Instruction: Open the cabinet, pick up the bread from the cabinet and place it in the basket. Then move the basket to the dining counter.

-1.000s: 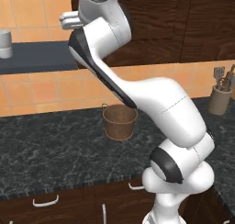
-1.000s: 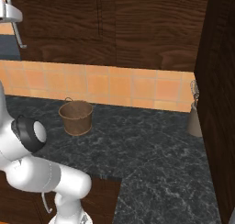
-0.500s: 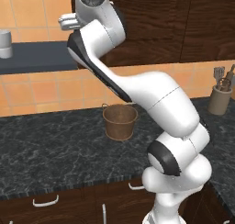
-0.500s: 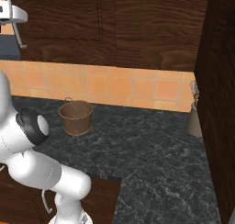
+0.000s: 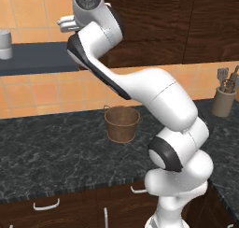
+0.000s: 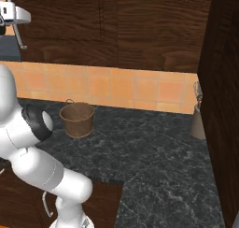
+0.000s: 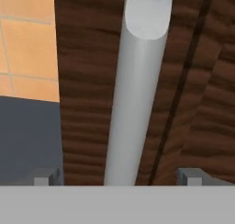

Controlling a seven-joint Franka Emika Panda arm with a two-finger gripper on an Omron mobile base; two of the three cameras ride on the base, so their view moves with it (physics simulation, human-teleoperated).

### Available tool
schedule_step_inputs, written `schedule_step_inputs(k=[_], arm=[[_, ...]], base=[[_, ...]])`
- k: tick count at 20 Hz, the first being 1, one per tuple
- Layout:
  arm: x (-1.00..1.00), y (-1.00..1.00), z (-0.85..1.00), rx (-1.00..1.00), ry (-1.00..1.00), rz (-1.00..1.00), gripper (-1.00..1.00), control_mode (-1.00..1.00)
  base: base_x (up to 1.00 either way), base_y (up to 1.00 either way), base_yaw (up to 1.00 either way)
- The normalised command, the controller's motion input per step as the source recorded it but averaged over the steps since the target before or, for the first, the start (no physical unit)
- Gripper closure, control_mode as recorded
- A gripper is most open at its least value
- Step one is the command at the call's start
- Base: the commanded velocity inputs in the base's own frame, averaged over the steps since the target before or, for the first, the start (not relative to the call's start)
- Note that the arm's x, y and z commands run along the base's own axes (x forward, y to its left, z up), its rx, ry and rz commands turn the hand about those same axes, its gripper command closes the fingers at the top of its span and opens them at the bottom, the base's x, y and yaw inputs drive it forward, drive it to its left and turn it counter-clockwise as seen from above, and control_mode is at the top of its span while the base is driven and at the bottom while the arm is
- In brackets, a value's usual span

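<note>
Cabinet [image 6: 140, 26]: dark brown wood-grain wall unit, doors closed, mounted above the orange tiled backsplash [image 6: 116, 87]. Its long silver bar handle [image 7: 133, 103] runs up the middle of the hand view, directly ahead of the gripper.

Items, left to right in the left base view:

1. Small grey cylindrical canister [image 5: 5, 44], standing on a dark grey wall shelf [image 5: 37, 56] at the far left.
2. Two-finger gripper [image 7: 117, 177] of the white arm, raised high at the left edge of the cabinet, level with the shelf. Fingers [image 7: 46, 176] spread wide and released, one on each side of the silver bar, grasping nothing; whether they touch the bar cannot be told.
3. Small round brown bucket-shaped basket [image 5: 122, 124] with thin wire loop handle, upright on the black marbled counter [image 5: 51, 157], near the backsplash and well below the gripper. Nothing can be seen inside it.
4. Beige utensil holder [image 5: 223, 101] with grey utensils, on the same counter at the far right, well apart from the basket.
5. Dark wood lower drawers [image 5: 70, 208] with curved pale handles, beneath the counter edge.
</note>
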Motion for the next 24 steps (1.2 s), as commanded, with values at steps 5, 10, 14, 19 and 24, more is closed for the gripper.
schedule_step_inputs(k=[5, 10, 14, 19, 24], arm=[[0.17, 0.11, -0.04, -0.01, -0.06, -0.01, -1.00, -1.00], [0.16, 0.00, -0.17, 0.01, -0.16, 0.00, 1.00, -1.00], [0.16, 0.00, -0.12, 0.01, -0.16, 0.00, 1.00, -1.00], [0.04, 0.01, 0.00, 0.00, -0.02, 0.00, 1.00, -1.00], [-0.67, -0.23, -0.02, 0.00, -0.05, 0.09, 1.00, -1.00]], base=[[0.00, 0.00, 0.00], [0.00, 0.00, 0.00], [0.00, 0.00, 0.00], [0.00, 0.00, 0.00], [0.00, 0.00, 0.00]])
